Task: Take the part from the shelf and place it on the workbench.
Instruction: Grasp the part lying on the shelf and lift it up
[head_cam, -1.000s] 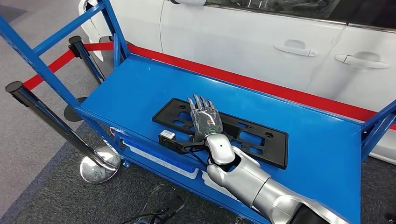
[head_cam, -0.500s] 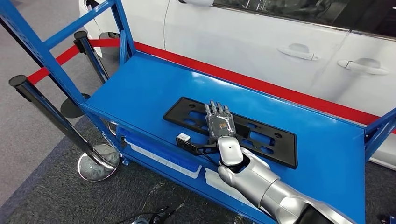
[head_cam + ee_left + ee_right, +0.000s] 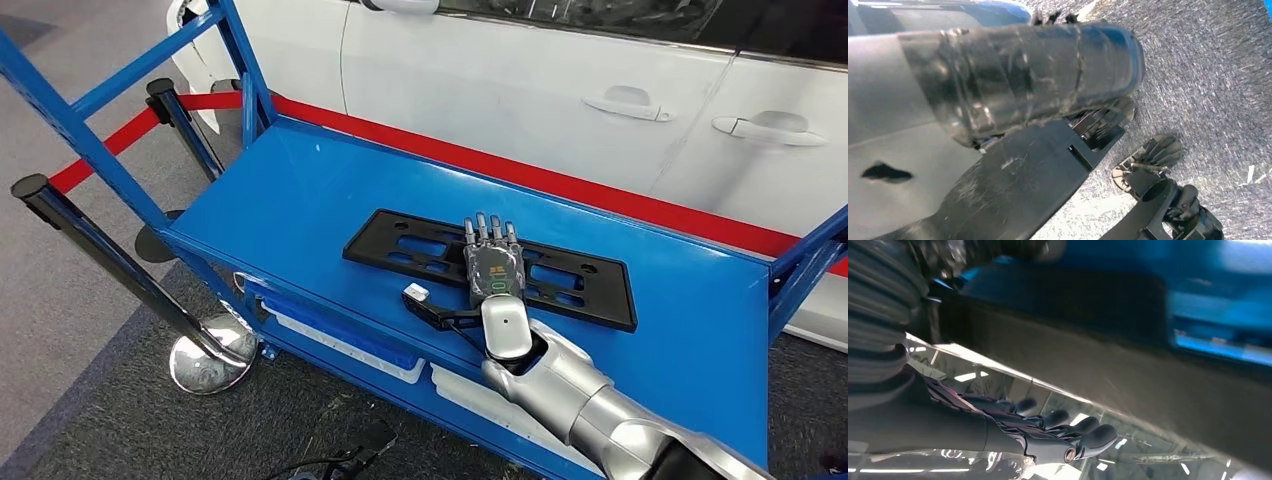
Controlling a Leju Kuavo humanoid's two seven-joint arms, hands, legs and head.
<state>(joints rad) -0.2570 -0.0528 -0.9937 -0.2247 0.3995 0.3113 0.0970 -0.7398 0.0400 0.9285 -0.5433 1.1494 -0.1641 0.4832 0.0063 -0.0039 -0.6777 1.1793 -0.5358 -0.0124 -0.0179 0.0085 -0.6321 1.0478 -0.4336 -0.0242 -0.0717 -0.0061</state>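
A black stanchion post [image 3: 100, 250] with a chrome base stands at the left, beside the blue tabletop [image 3: 300, 200]. Toward the middle lies the part [image 3: 420, 245], a long flat black plate with cut-outs, flat on the blue surface. The right hand [image 3: 492, 268] rests palm-down across it, fingers [image 3: 490, 228] straight and spread (no grip can be made out). Behind runs a red strip and a white car [image 3: 520, 90]. The left hand [image 3: 1013, 75] hangs over grey carpet; whether its fingers are curled I cannot tell.

Open blue worktop [image 3: 300, 205] lies left of the black part [image 3: 420, 243]; a blue upright [image 3: 245, 70], stanchions [image 3: 110, 255] and white car [image 3: 520, 90] hem it.
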